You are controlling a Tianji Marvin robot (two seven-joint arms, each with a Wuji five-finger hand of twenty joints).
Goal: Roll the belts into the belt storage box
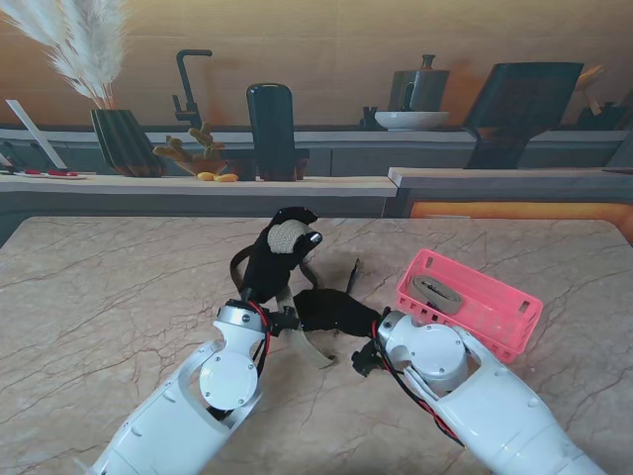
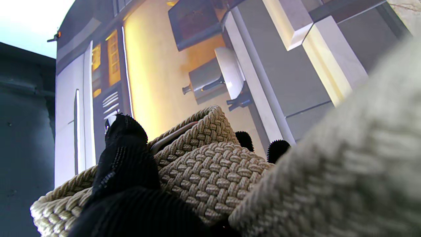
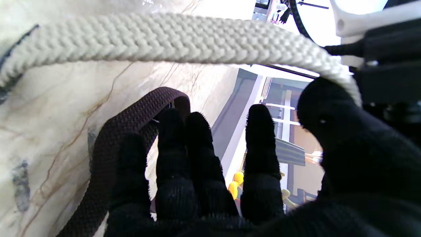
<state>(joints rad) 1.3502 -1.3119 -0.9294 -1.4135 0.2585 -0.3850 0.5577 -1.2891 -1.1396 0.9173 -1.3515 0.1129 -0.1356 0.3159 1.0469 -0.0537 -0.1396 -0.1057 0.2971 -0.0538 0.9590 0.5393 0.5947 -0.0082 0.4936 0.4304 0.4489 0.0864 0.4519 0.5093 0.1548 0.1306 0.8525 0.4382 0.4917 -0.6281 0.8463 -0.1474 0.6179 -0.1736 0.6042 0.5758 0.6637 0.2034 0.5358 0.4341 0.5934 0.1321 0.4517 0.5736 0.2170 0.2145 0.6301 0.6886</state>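
The left hand is raised off the desk, its black-gloved fingers wrapped around a partly wound coil of the cream woven belt. The loose tail drops from the coil past the left wrist toward me. To finish this roll well, I judge the coil should be held firm so the turns do not spring apart, while the tail is fed in flat and under slight tension.

Right of it, the right hand is held low over the desk, fingers loosely spread and gripping nothing that I can see. The pink belt storage box stands farther right, well apart from the coil, with one rolled belt already inside.

The left wrist view alone shows the coil's stacked layers. The right wrist view shows a dark brown belt looping just beside the right fingertips, with the cream tail crossing in front of the camera.
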